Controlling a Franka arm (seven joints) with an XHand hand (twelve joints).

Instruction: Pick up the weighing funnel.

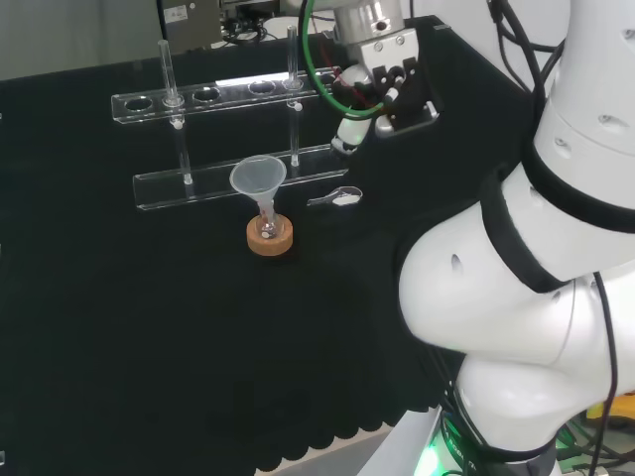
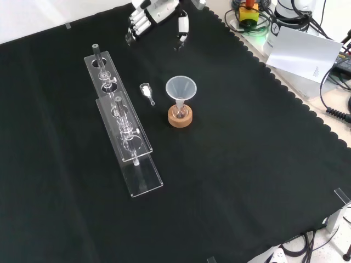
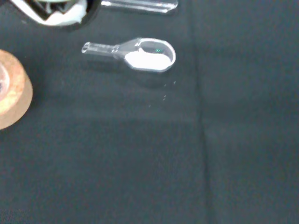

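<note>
The weighing funnel (image 2: 146,91) lies flat on the black cloth (image 2: 236,164), untouched, in the part of the bench nearer to the far edge in the front view. It is btw. the clear test-tube rack (image 2: 123,123) and the funnel (image 2: 180,87), just beside the rack, near the funnel, touching neither. In the wrist view its bowl has some white powder (image 3: 147,59) inside, and its stem points approx. toward the side of the cork ring (image 3: 11,95). The funnel stands mouth up w/ its stem in a small flask (image 2: 180,112) on this cork ring. The hand (image 2: 156,13) hangs over the far edge of the cloth in the front view, well apart from the weighing funnel; its fingers (image 2: 137,27) are relaxed, the thumb spread away from them, holding nothing
</note>
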